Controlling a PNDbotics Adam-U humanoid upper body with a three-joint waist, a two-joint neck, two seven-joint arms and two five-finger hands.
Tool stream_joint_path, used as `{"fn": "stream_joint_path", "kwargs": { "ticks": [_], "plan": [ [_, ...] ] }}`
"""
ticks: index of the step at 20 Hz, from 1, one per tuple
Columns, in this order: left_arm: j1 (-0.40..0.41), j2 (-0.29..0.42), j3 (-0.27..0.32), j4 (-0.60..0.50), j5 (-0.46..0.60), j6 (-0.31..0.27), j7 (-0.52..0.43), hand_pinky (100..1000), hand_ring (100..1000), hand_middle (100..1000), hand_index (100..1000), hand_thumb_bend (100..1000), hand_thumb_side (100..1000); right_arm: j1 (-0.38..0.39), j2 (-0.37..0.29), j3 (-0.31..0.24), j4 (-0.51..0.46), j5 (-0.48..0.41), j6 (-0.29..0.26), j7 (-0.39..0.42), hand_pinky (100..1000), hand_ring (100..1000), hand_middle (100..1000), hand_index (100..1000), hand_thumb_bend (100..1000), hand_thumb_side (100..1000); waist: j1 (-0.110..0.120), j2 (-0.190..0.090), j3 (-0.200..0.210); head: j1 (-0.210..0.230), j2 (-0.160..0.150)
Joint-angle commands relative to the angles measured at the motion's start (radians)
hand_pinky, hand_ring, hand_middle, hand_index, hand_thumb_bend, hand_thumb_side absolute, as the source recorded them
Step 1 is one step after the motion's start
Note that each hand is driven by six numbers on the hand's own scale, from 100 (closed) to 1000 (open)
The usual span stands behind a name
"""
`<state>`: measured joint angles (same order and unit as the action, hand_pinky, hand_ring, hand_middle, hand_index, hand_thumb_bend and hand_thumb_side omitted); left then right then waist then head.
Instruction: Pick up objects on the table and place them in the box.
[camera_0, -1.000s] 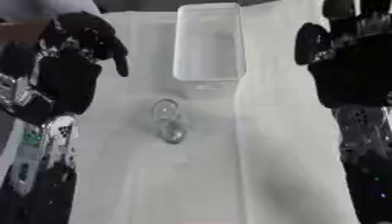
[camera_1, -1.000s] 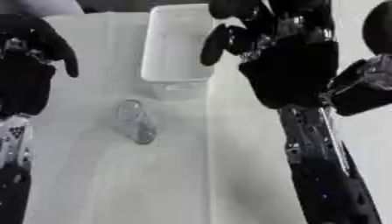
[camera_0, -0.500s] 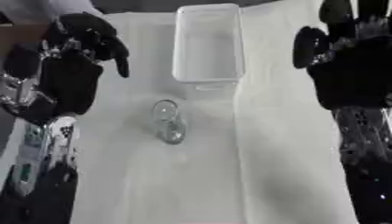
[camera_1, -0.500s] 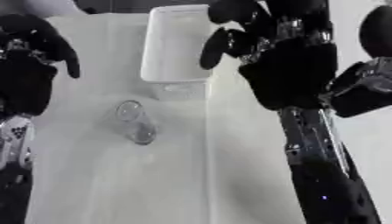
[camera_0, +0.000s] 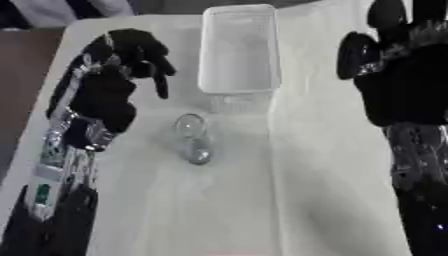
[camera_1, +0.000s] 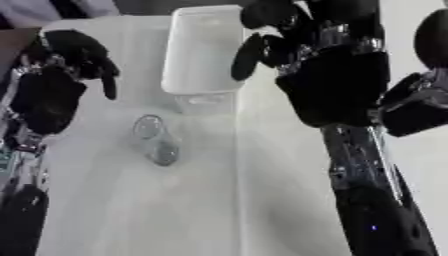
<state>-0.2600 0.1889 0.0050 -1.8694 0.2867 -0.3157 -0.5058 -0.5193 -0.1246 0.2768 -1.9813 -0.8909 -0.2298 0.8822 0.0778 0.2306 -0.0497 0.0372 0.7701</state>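
Clear, glassy object (camera_0: 191, 138) lying on its side near the middle of the white tabletop (camera_0: 332, 200), round mouth towards the far edge, greyish end nearer the camera; possibly a small glass or jar, though too blurred to say which. Touched by neither hand. Just beyond it, white rectangular box (camera_0: 239, 47), long side running away from the camera, open at the top, nothing made out inside; near short wall close to the clear object but apart from it. To the left of the object and slightly beyond it, left hand (camera_0: 109, 90), black, raised over the tabletop beside the box's left wall, fingers (camera_0: 160, 80) curled downward and inward, closed round nothing. Silver and black forearm running down from it to the lower left corner. On the other side, right hand (camera_1: 337, 82), black, held up well above the tabletop to the right of the box, palm side towards the camera, fingers spread and fairly straight, thumb out to the side, carrying nothing; in the right eye view partly overlapping the box's far right corner. Black and silver right forearm reaching down to the lower right corner. Dark strip of another surface along the far left edge, beyond the tabletop.
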Motion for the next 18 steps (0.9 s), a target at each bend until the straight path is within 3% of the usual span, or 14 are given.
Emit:
{"fn": "stream_joint_path", "kwargs": {
  "ticks": [1, 7, 18],
  "plan": [
    [-0.01, -0.003, -0.005, 0.016, -0.06, -0.011, -0.027, 418, 680, 723, 896, 420, 425, -0.012, -0.003, 0.004, -0.019, 0.007, -0.026, 0.025, 714, 859, 890, 817, 100, 888, 0.001, -0.009, -0.003, 0.012, 0.0],
    [-0.014, -0.013, 0.0, 0.056, -0.134, -0.038, -0.095, 488, 724, 747, 924, 434, 456, -0.014, -0.009, 0.008, -0.019, 0.015, -0.029, 0.025, 715, 860, 891, 817, 100, 888, 0.003, -0.003, -0.003, 0.012, 0.0],
    [-0.017, -0.021, 0.02, 0.062, -0.194, -0.062, -0.117, 511, 729, 747, 919, 429, 488, -0.022, -0.012, 0.015, -0.019, 0.021, -0.038, 0.025, 715, 855, 891, 814, 100, 888, 0.0, 0.006, 0.002, 0.01, 0.0]
  ]
}}
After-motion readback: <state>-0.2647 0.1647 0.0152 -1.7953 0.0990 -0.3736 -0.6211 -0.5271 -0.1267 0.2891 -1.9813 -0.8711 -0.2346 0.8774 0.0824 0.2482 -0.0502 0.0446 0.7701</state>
